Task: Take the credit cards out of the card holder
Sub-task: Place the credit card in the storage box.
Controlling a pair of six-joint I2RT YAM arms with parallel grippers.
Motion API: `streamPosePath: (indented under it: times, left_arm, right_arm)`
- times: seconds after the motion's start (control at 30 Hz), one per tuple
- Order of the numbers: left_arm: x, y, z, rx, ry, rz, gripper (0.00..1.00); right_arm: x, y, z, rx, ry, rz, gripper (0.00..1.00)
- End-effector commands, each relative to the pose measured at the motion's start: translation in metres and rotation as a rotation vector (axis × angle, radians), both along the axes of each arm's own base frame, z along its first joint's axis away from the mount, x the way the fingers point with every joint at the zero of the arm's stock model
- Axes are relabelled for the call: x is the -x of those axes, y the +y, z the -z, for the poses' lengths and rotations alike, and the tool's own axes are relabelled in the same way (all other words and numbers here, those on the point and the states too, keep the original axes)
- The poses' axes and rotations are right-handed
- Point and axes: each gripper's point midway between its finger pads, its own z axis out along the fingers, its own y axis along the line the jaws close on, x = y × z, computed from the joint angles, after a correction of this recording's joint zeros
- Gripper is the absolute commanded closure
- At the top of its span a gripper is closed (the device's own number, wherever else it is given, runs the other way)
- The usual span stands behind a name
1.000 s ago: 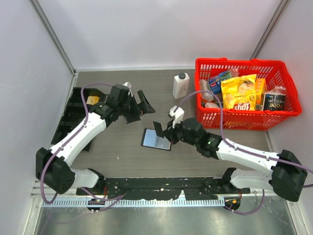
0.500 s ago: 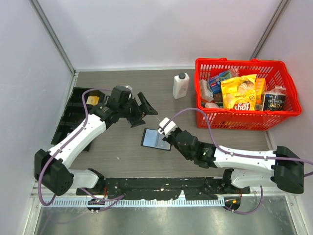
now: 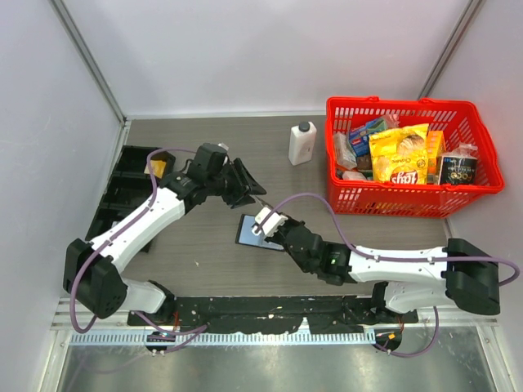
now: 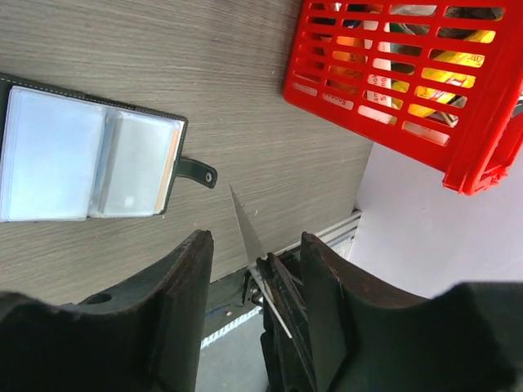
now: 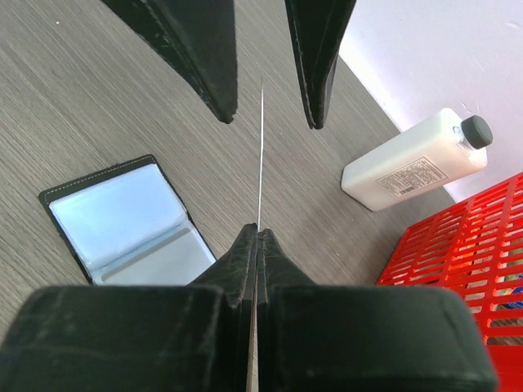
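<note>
Right arm: I see the right end effector (image 5: 257,235) with its jaws pressed flat together on the lower end of one credit card (image 5: 261,155). The card is off the desk and stands edge-on to this wrist camera.
Left arm: the left end effector (image 4: 257,241) is part-way open, with one finger on each side of that card's free end. In the right wrist view I see a gap on both sides, so it has hold of nothing.
Held card, place: in the air between the two end effectors, just at 12 o'clock of the card holder (image 4: 86,155) in the top view, and out of its pockets.
Holder, place: it lies open and flat on the desk (image 3: 204,245), inner side up, near the middle of the top view. Its snap tab (image 4: 198,171) sticks out from one short edge.
Holder, contents: the other credit cards (image 4: 49,151) show light blue faces in the pockets, and an orange card edge (image 4: 169,163) shows at the tab side. I cannot count them.
Surroundings: a red basket (image 3: 413,200) of packaged goods sits at 2 o'clock, well apart from the holder. A white bottle (image 3: 301,144) stands at 1 o'clock, near the basket. A black tray (image 3: 122,192) lies at 9 o'clock by the wall.
</note>
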Motion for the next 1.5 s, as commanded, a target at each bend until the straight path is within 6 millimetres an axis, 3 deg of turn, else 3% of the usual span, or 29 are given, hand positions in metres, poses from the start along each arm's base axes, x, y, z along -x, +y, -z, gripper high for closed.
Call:
streamPosePath:
  times: [0.0,0.1,0.23,0.37,0.43,0.47,0.5,0.57,0.63,0.77,0.87,1.0,1.17,1.47]
  left_arm:
    - [-0.008,-0.009,-0.006,0.028,-0.035,-0.001,0.52]
    - [-0.009,-0.01,-0.005,0.026,-0.035,0.0,0.65]
    - [-0.01,-0.008,-0.003,0.016,-0.034,-0.003,0.97]
    - [-0.011,0.002,-0.001,-0.03,-0.067,-0.024,1.0]
    - [-0.016,0.012,0.001,-0.052,-0.099,-0.051,1.0]
    - [-0.019,0.019,0.003,-0.059,-0.112,-0.072,1.0]
    - [-0.023,0.026,0.002,-0.053,-0.136,-0.092,1.0]
    - [-0.029,0.044,0.005,-0.05,-0.169,-0.137,1.0]
    - [-0.034,0.07,0.013,-0.061,-0.193,-0.198,1.0]
    - [-0.039,0.114,0.008,-0.084,-0.293,-0.303,1.0]
    - [-0.041,0.147,0.007,-0.095,-0.367,-0.389,1.0]
    - [-0.04,0.185,-0.012,-0.095,-0.543,-0.493,1.0]
    - [-0.037,0.243,-0.013,-0.247,-0.634,-0.69,1.0]
    - [-0.044,0.337,-0.001,-0.494,-0.603,-1.02,1.0]
  right_arm:
    - [-0.002,0.007,-0.012,-0.017,-0.049,0.011,0.99]
    - [0.0,0.009,-0.007,0.005,-0.053,0.007,0.99]
    - [0.0,0.012,-0.003,0.01,-0.049,0.004,0.99]
    - [0.001,0.016,-0.004,-0.077,-0.003,0.024,0.97]
    - [0.002,0.021,-0.007,-0.121,0.038,0.025,0.86]
    - [0.004,0.023,-0.008,-0.166,0.069,0.029,0.72]
    - [0.005,0.024,-0.009,-0.178,0.088,0.028,0.65]
    - [0.004,0.024,-0.009,-0.239,0.147,0.04,0.46]
    - [0.001,0.018,-0.012,-0.304,0.195,0.068,0.37]
    - [-0.005,0.005,-0.016,-0.446,0.318,0.111,0.22]
    - [-0.012,-0.01,-0.02,-0.583,0.438,0.125,0.19]
    - [-0.014,-0.03,-0.022,-0.691,0.497,0.146,0.19]
    - [-0.008,-0.037,-0.018,-0.703,0.525,0.129,0.19]
    - [-0.002,-0.042,-0.013,-0.64,0.512,0.089,0.19]
